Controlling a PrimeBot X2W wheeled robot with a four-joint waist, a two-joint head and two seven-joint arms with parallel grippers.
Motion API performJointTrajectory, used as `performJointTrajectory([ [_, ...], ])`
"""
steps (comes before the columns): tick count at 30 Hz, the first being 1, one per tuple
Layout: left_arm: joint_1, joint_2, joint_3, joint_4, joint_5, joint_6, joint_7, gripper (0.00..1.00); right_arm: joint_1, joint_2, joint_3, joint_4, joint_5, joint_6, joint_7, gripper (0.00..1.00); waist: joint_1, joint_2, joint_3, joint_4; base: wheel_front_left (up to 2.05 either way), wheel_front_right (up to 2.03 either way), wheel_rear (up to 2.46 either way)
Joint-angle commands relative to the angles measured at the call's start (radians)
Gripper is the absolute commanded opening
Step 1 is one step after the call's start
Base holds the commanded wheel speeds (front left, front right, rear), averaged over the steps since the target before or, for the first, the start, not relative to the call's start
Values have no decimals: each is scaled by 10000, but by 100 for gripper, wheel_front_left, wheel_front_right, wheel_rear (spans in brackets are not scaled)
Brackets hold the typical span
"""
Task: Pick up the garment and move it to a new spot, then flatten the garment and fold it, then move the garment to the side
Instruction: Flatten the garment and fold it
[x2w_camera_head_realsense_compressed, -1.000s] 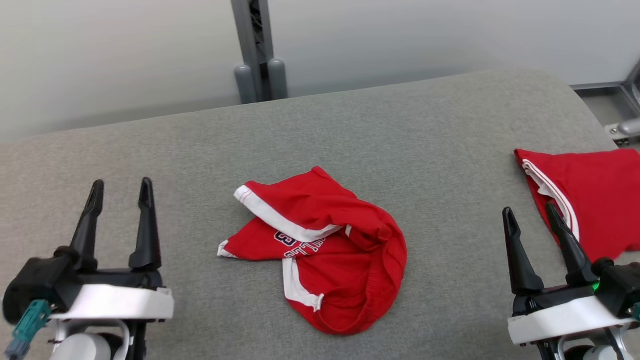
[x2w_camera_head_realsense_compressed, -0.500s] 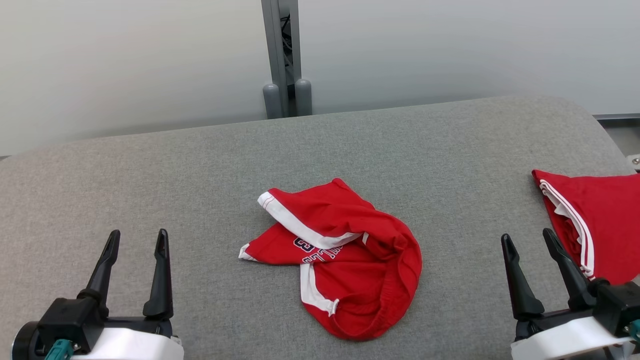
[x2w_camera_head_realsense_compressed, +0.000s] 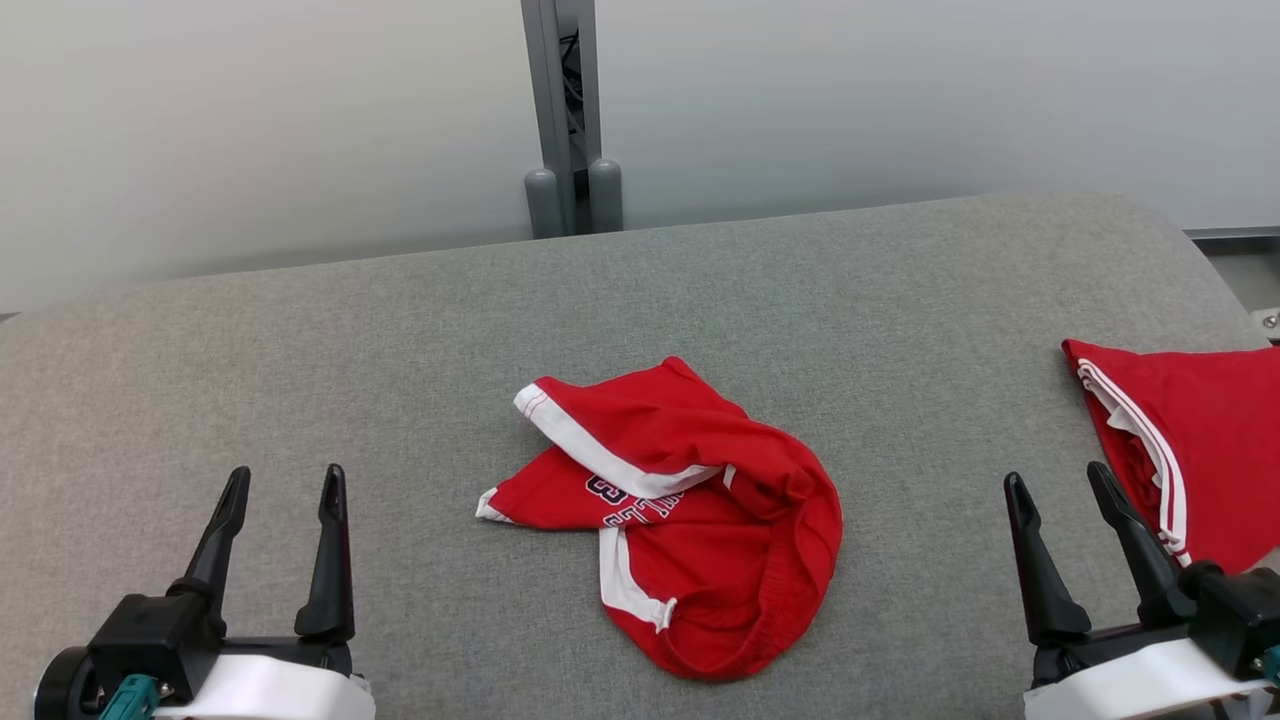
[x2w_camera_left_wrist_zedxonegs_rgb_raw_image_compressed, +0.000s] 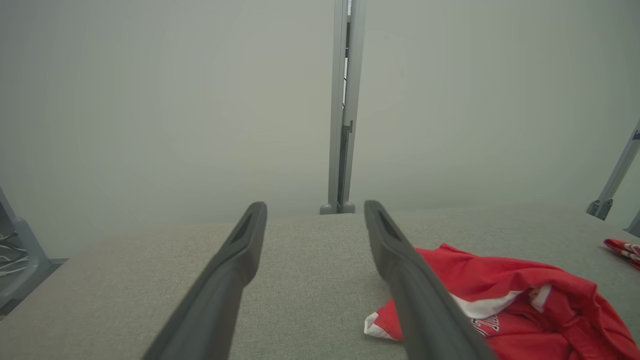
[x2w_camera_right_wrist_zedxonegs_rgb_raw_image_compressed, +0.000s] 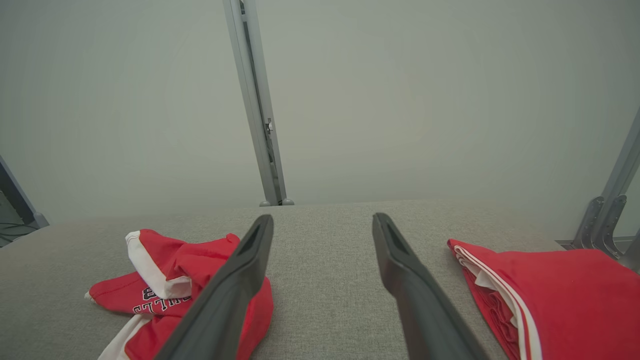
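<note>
Stage: start, I judge | crumpled red white-trimmed garment unlifted, mid grey fabric surface | my left claw, right claw: spread wide, empty

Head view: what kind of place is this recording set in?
Probably a lab test cell, not a home: a grey fabric-covered table, plain pale wall panels joined by a metal post.

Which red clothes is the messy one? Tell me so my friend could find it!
Look at the big grey padded table. Right in its middle lies the crumpled red garment, with broad white trim and dark letters. The other red garment, at the table's right edge, lies flat and shows no letters.
</note>
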Motion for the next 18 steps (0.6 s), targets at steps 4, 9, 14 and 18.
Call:
performJointTrajectory([
  [4, -36, 3, -25, -12, 44, 80, 31, 100, -6, -54, -38, -37, 83, 0, 34, 100, 0, 0, 14, -13, 0, 0, 0],
  [9, -95, -13, -87, -49, 95, 123, 103, 100, -30, -54, -58, -23, 69, 0, 17, 100, 0, 0, 58, -31, 0, 0, 0],
  [14, -172, -7, -150, -54, 180, 236, 183, 100, -84, -54, -53, -54, 37, 0, 18, 100, 0, 0, 125, -61, 0, 0, 0],
  [18, -267, -29, -199, -83, 200, 305, 209, 100, -115, -54, -59, -106, -19, 2, 50, 100, 0, 0, 181, -60, 0, 0, 0],
])
